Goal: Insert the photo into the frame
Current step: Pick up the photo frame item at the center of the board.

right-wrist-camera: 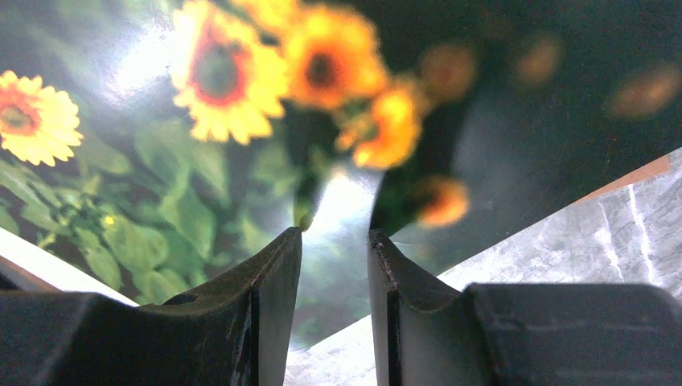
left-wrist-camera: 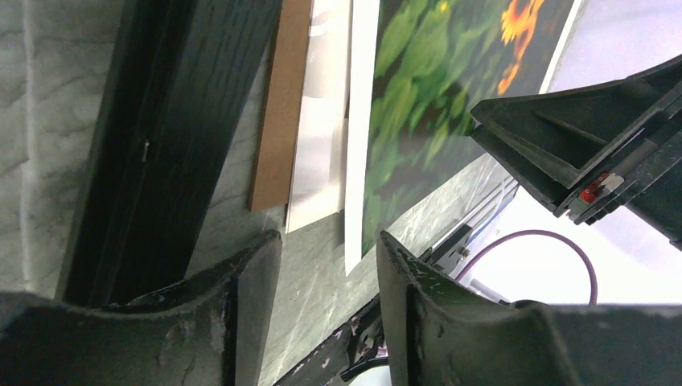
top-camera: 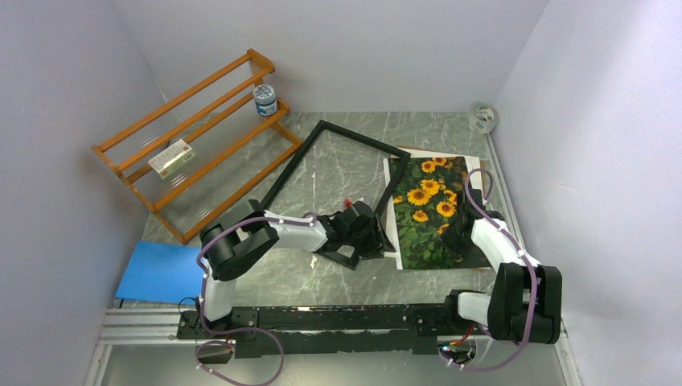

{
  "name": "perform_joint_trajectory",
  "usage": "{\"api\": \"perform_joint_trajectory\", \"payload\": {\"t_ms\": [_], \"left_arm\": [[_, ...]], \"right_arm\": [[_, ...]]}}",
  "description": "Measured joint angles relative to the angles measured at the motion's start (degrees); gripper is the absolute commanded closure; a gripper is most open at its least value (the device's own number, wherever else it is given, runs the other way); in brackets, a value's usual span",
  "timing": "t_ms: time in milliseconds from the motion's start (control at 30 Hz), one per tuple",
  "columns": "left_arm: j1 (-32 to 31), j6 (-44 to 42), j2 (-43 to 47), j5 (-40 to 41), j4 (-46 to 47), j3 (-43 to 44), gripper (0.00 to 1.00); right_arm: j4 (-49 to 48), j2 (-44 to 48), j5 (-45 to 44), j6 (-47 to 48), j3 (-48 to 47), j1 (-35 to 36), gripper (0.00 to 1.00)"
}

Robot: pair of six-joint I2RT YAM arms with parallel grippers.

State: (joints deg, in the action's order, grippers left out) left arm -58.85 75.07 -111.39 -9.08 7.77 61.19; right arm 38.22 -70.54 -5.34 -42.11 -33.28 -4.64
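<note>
Grey marbled bench, pale walls. Photo at 3 o'clock of frame. Left end effector, right end effector: jaws apart, gripping nothing.

Looking like a robotics lab's test cell rather than a home, standing boxed in by plain white panels on three sides. Sitting on a grey marble-patterned tabletop, with a left arm and a right arm bolted to a black rail along the near edge and a purple cable looping loose. Holding scattered props under flat, even lighting — an orange wooden rack, a blue sheet, a roll of tape lying in the far corner.
</note>
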Motion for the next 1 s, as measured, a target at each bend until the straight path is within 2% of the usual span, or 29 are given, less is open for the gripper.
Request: {"api": "perform_joint_trajectory", "payload": {"t_ms": [300,533,800,1000], "left_arm": [[0.1,0.1,0.6,0.4,5.7,-3.6,0.57],[0.5,0.0,0.1,-0.1,8.7,-4.5,0.58],[1.2,0.7,-0.1,-0.1,8.7,-4.7,0.79],[2.2,1.3,-0.9,-0.7,10.3,-4.7,0.8]], "right_arm": [[-0.8,0.2,0.6,-0.1,0.2,0.3,0.62],[-1.7,0.0,1.5,-0.1,0.2,0.5,0.62],[-1.8,0.0,1.7,-0.1,0.2,0.6,0.62],[-1.8,0.0,1.7,-0.1,0.2,0.6,0.63]]}}
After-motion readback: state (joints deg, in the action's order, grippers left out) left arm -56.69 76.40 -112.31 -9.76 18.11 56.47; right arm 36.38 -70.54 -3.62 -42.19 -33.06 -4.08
